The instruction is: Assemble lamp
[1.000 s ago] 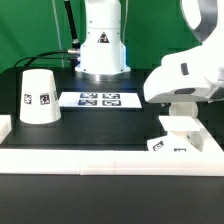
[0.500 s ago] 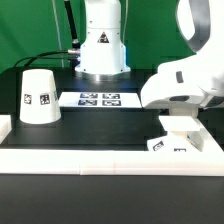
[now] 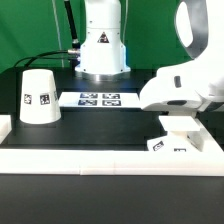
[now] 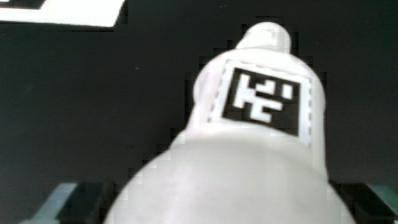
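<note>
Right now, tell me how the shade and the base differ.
The shade is a tall tapered cup, wide end down; the base is low and blocky. The shade stands at the exterior view's left, clear of the arm; the base sits at that view's right, under the arm. The shade shows whole; the base is partly hidden. Both are white with black-and-white tags.
</note>
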You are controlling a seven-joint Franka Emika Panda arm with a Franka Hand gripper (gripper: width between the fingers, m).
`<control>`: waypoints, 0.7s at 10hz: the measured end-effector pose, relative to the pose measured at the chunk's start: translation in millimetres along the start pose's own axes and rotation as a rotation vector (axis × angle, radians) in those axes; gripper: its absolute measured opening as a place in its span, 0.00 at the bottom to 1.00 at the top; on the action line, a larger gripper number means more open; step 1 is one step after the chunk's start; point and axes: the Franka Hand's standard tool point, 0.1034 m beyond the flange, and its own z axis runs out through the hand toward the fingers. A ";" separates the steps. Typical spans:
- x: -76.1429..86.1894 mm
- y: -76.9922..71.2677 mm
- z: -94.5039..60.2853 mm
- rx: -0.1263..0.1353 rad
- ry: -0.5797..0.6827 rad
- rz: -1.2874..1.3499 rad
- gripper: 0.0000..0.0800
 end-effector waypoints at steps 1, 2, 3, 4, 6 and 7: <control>0.0 0.0 0.0 0.000 0.000 0.000 0.72; 0.0 0.0 0.0 0.000 0.000 0.000 0.72; 0.0 0.0 0.0 0.000 0.000 0.000 0.72; 0.0 0.9 -0.6 -0.002 0.001 -0.019 0.72; -4.4 12.1 -16.1 -0.050 0.026 -0.148 0.72; -12.1 17.6 -27.6 -0.049 0.020 -0.194 0.72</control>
